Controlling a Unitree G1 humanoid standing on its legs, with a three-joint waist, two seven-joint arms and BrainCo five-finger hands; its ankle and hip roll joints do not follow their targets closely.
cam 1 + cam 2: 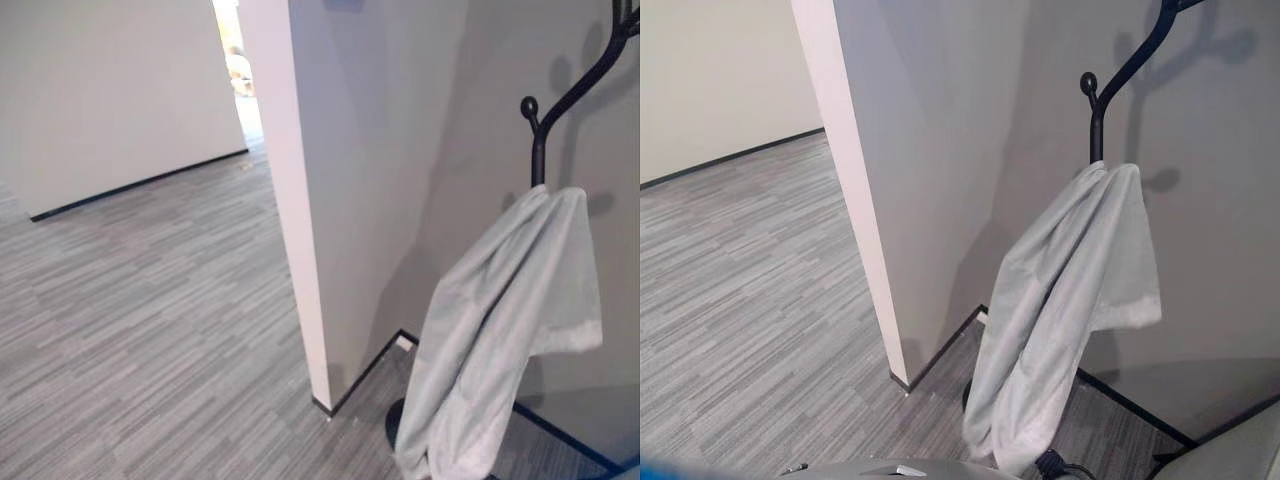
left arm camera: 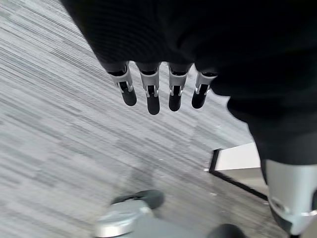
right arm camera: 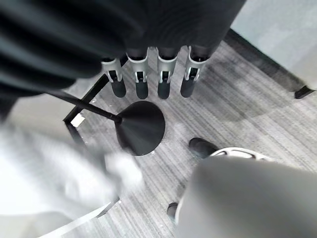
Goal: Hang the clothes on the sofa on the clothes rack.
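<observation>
**Both hands free, garment draped on the rack**

In the left wrist view we see our left hand with its fingers hanging straight and relaxed, holding nothing, above the grey striped floor.

In the right wrist view our right hand is likewise released, its fingers straight and empty. Past them sits the round black base of the clothes rack on the floor, and a pale blur of cloth lies at about 8 o'clock of that base.

In the left eye view we find the light grey garment draped over a hook of the black clothes rack, hanging down toward the base. The white wall corner stands at 9 o'clock of the garment.

In the right eye view the same garment hangs from the rack, its lower end well above the floor.
</observation>
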